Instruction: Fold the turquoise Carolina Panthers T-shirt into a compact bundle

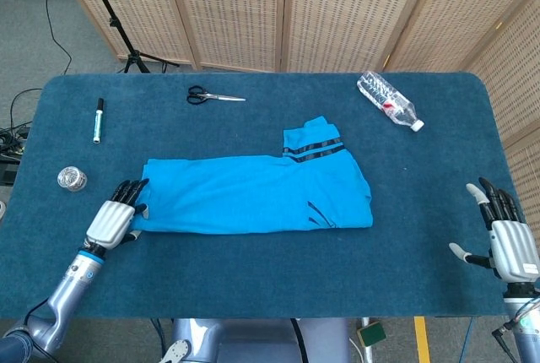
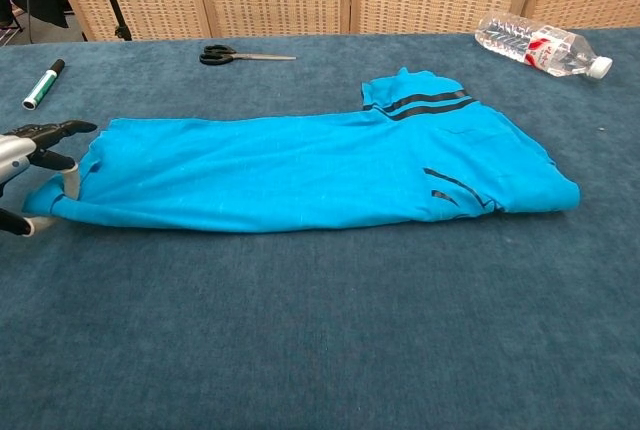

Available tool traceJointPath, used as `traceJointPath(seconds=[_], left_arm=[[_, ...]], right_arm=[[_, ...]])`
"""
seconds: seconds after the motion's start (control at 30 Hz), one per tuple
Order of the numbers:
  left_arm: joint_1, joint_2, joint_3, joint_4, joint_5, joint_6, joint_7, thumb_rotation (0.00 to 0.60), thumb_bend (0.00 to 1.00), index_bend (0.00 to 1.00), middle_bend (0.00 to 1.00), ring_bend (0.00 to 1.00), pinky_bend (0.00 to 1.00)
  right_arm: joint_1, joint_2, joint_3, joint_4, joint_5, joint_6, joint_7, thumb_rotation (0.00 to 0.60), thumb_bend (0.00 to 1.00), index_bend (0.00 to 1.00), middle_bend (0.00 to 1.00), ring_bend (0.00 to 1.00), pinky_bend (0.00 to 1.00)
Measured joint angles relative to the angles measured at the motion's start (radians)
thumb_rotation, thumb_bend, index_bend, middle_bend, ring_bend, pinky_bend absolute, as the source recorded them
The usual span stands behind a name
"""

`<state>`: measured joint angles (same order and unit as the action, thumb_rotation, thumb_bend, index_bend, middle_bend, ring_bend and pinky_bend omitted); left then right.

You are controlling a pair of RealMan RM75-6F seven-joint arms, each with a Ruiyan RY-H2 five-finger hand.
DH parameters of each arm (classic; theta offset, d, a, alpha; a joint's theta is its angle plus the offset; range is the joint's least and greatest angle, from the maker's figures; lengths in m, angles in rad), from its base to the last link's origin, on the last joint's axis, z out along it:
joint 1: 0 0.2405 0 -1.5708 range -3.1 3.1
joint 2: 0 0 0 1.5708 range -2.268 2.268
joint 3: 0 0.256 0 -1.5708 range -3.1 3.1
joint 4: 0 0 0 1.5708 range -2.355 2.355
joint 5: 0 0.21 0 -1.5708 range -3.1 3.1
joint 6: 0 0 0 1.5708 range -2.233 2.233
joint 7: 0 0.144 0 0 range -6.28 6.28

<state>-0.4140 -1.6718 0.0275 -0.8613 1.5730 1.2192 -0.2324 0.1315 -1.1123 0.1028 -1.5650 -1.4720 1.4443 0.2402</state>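
Note:
The turquoise T-shirt [image 1: 253, 194] lies folded into a long band across the middle of the blue table, with its black-striped sleeve [image 1: 314, 148] sticking up at the far right. In the chest view the T-shirt [image 2: 300, 165] reaches from the left edge to right of centre. My left hand [image 1: 110, 221] is at the band's left end and pinches the near corner of the cloth between thumb and fingers [image 2: 60, 132]. My right hand [image 1: 506, 241] hovers open by the table's right edge, far from the shirt, fingers spread.
Black scissors [image 1: 211, 96] lie at the back left. A marker [image 1: 98, 120] and a small round metal tin [image 1: 72, 179] sit near the left edge. A plastic bottle [image 1: 388, 101] lies at the back right. Wicker screens stand behind the table [image 1: 270, 279].

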Motion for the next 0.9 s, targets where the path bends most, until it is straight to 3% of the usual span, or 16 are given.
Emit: traceJointPath(seconds=[0.43, 0.9], left_arm=[[0.019, 0.084, 0.01, 0.004, -0.008, 0.004, -0.032, 0.6, 0.64, 0.81, 0.0, 0.0, 0.0], [0.035, 0.14, 0.015, 0.1, -0.022, -0.013, -0.124, 0.6, 0.64, 0.82, 0.0, 0.0, 0.0]], right_arm=[[-0.001, -0.002, -0.002, -0.004, -0.005, 0.0, -0.007, 0.6, 0.0, 0.0, 0.0, 0.0, 0.0], [0.001, -0.007, -0.004, -0.003, -0.006, -0.005, -0.017, 0.6, 0.0, 0.0, 0.0, 0.0, 0.0]])
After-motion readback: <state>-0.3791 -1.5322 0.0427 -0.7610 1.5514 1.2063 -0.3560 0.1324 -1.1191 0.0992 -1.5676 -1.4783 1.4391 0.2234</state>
